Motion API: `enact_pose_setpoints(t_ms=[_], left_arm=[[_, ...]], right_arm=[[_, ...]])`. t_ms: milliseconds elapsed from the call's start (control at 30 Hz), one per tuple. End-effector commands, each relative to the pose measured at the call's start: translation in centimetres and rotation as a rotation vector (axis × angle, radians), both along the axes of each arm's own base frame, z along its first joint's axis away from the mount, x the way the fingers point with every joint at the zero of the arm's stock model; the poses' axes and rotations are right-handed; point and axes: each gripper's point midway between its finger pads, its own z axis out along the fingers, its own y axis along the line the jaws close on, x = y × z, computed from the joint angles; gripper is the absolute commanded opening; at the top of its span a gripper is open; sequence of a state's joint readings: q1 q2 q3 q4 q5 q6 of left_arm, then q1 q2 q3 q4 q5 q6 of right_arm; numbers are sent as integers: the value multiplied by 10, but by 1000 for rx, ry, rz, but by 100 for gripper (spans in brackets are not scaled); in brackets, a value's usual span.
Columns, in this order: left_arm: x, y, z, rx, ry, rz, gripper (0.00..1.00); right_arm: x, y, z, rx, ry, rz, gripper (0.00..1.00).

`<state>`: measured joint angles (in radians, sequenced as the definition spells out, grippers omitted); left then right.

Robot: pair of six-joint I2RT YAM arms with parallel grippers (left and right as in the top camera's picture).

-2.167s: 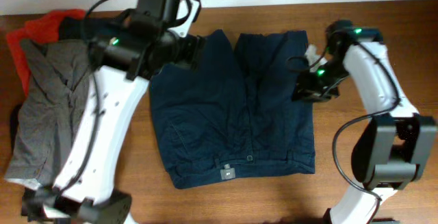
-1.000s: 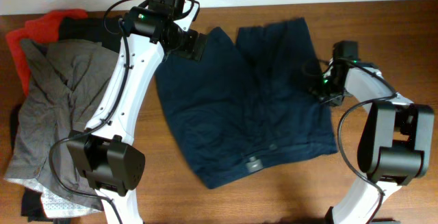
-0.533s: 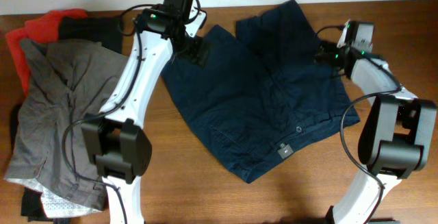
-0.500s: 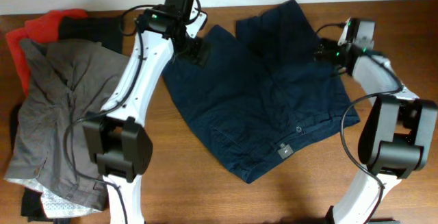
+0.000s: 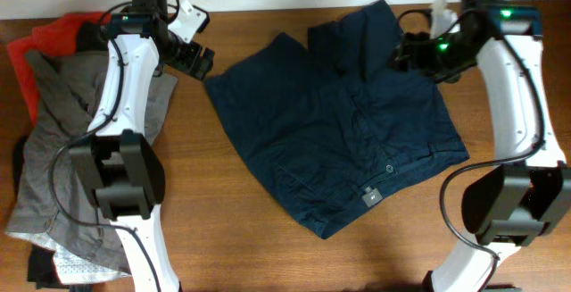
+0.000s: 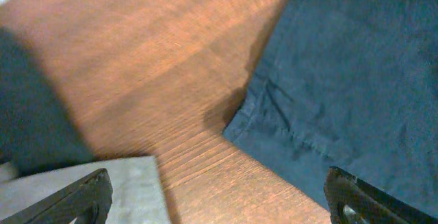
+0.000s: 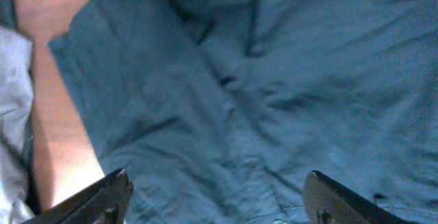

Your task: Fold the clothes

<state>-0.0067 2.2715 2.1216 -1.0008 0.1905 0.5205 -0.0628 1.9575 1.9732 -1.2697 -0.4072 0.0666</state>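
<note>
The dark navy shorts [image 5: 339,122] lie spread flat and turned at an angle on the wooden table, waistband with button and small pale tag toward the front right. My left gripper [image 5: 198,60] is open and empty, just left of the shorts' left leg hem; the hem corner shows in the left wrist view [image 6: 274,107]. My right gripper [image 5: 406,55] is open and empty, held above the shorts' right leg near the far edge. The right wrist view shows mostly navy fabric [image 7: 274,101] below the open fingers.
A pile of other garments sits at the left: a grey one [image 5: 67,140], a red one [image 5: 49,37] and a black one [image 5: 98,35] behind. A grey cloth edge [image 6: 82,190] shows in the left wrist view. Bare wood [image 5: 223,229] lies in front.
Both grippers have let go of the shorts. The left arm has swung left toward the pile, the right arm has lifted and moved back. Before that the shorts were dragged and rotated.
</note>
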Motion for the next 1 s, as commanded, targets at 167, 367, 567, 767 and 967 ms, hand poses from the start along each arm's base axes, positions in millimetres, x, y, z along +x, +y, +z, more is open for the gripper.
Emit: enact_pose_setpoints(t_ms=[167, 367, 567, 767, 967], left_arm=[[1, -22, -53, -41, 47, -200, 96], [-3, -26, -84, -44, 106, -207, 82], [-4, -27, -93, -35, 122, -207, 77], [-12, -34, -115, -39, 174, -219, 65], [-31, -39, -120, -48, 258, -208, 25]], right_arm=[[-33, 43, -8, -168, 116, 28, 69], [-57, 72, -11, -187, 186, 75, 63], [-68, 88, -2, -224, 168, 74, 57], [-87, 100, 35, -222, 74, 83, 57], [-119, 79, 68, -262, 39, 23, 58]])
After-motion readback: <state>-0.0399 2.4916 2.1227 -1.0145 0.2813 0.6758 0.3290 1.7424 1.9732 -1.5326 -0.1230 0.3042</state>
